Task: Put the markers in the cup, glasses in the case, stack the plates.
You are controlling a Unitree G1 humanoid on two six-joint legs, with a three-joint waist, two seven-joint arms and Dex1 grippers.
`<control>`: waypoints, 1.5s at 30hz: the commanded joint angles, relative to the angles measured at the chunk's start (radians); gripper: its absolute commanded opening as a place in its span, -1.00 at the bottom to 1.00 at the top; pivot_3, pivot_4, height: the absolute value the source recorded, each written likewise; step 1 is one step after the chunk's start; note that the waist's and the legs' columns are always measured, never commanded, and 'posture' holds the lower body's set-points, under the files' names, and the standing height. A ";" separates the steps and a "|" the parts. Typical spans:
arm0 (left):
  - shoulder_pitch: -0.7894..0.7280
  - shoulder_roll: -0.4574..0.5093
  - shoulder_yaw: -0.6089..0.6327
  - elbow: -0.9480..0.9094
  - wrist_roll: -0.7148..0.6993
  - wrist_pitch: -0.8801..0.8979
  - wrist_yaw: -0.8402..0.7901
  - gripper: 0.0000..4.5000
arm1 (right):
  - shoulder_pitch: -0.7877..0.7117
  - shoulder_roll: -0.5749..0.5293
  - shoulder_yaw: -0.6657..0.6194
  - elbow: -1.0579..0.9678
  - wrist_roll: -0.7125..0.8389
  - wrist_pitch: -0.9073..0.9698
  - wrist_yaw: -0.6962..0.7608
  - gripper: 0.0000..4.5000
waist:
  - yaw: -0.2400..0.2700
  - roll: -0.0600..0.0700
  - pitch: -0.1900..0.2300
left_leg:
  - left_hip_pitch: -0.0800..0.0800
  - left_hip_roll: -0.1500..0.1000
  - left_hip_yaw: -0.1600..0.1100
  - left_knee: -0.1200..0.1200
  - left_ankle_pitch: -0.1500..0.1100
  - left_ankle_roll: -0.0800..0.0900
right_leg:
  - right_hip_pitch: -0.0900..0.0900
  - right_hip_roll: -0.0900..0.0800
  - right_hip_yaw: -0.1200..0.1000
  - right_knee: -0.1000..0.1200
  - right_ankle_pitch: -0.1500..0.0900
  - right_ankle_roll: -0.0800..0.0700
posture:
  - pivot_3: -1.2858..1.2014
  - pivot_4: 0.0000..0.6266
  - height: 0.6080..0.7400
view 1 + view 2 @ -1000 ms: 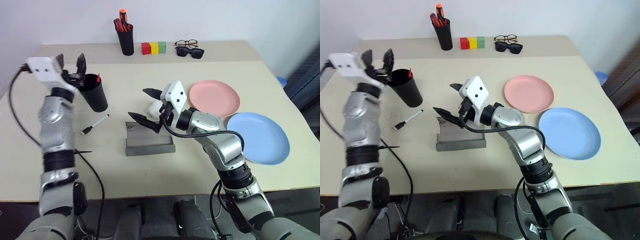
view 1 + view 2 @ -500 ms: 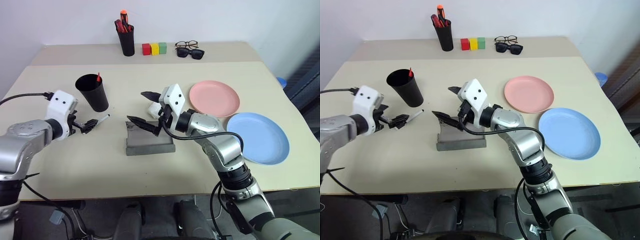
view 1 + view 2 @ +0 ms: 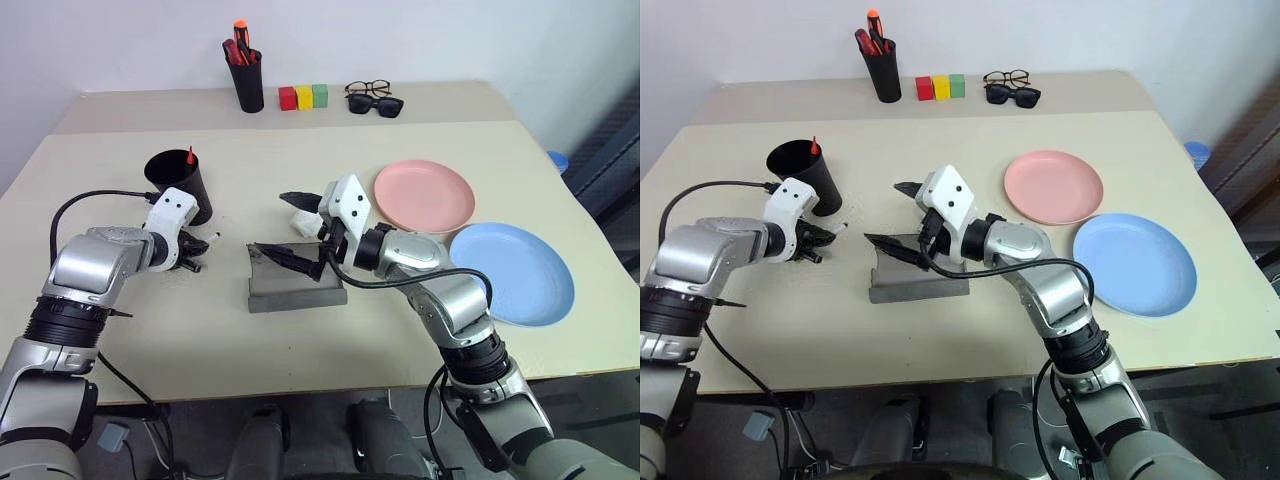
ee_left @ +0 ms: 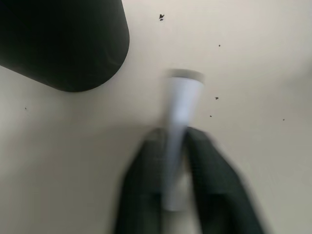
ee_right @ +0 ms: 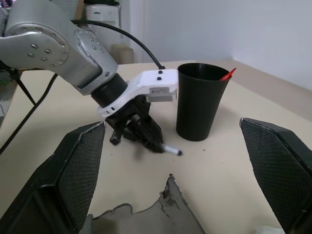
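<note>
Left arm: extended forward and low on the robot's left side, forearm angled inward, wrist pitched downward. Left gripper (image 3: 192, 254): black fingers (image 4: 209, 180) drawn together, clamped on a white-bodied marker (image 4: 179, 117) that is seen protruding past the fingertips. Right arm: bent at the elbow, forearm carried across toward the robot's left, wrist held roughly level. Right gripper (image 3: 285, 226): jaws spread wide, one finger (image 5: 75, 170) seen far apart from the other, nothing held between them.

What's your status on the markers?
Left gripper shut on white marker on the table beside the cup. Red marker in cup. Right gripper open above the case.
</note>
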 commanded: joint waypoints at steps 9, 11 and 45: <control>0.046 -0.166 0.313 -0.214 -0.042 -0.589 -0.015 -0.99 | -0.011 0.005 0.007 -0.039 0.012 -0.007 0.010 1.00 | 0.027 -0.001 0.000 | -0.003 0.000 0.000 0.000 0.000 -0.001 | -0.002 -0.003 0.000 -0.002 0.000 0.000 | 0.03 -0.52 1.00; -0.026 -0.232 0.375 -0.167 -0.039 -0.643 0.087 -0.99 | -0.018 0.012 0.008 -0.031 0.012 -0.011 0.010 1.00 | 0.030 -0.001 0.000 | -0.003 0.000 0.000 0.000 0.000 0.000 | -0.002 -0.003 0.000 -0.002 0.000 0.000 | 0.03 -0.52 1.00; 0.024 -0.274 0.362 -0.141 -0.143 -0.772 0.048 0.14 | -0.019 -0.091 -0.084 -0.014 0.013 -0.028 0.035 1.00 | 0.024 -0.001 0.000 | -0.003 -0.001 0.000 0.001 0.000 0.000 | -0.001 -0.002 -0.001 -0.001 0.000 0.000 | 0.03 -0.52 1.00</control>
